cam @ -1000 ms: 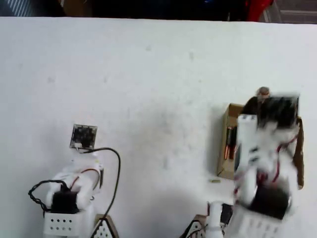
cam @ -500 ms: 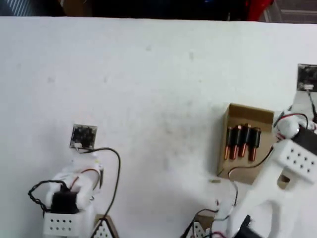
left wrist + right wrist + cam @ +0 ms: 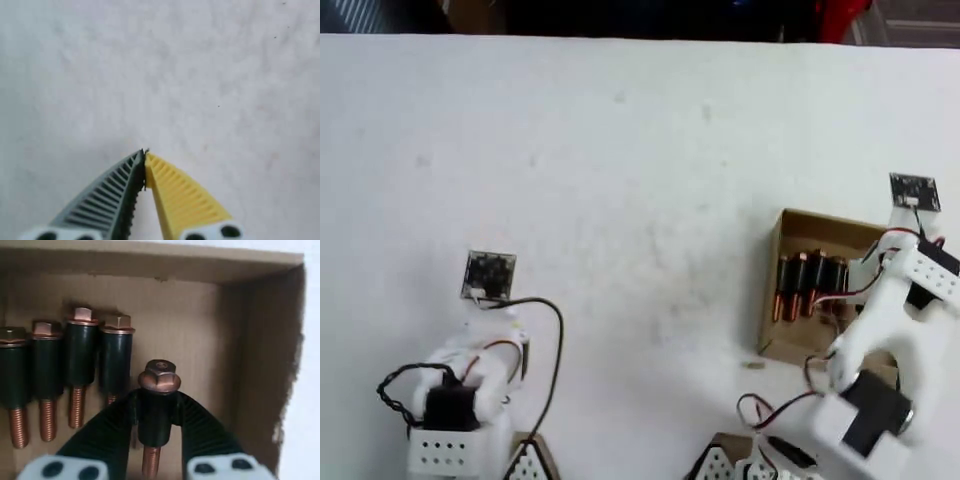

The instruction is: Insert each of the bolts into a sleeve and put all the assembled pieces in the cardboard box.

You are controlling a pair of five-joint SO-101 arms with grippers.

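The cardboard box (image 3: 769,300) stands at the right of the table, with several assembled pieces (image 3: 809,285) lying side by side in it: copper bolts in black sleeves. My right arm (image 3: 880,310) hangs over the box's right part. In the right wrist view my right gripper (image 3: 156,415) is shut on one more sleeved bolt (image 3: 159,390), held inside the box (image 3: 260,340) beside the row of pieces (image 3: 75,360). My left arm (image 3: 470,370) is folded at the front left. Its gripper (image 3: 145,155) is shut on nothing above bare table.
A small yellowish bit (image 3: 752,365) lies on the table just in front of the box's near left corner. The white tabletop (image 3: 620,180) stretches wide between the two arms and toward the far edge.
The right arm swung out toward the table's right edge, then came back over the box's right side. The left arm has kept still.
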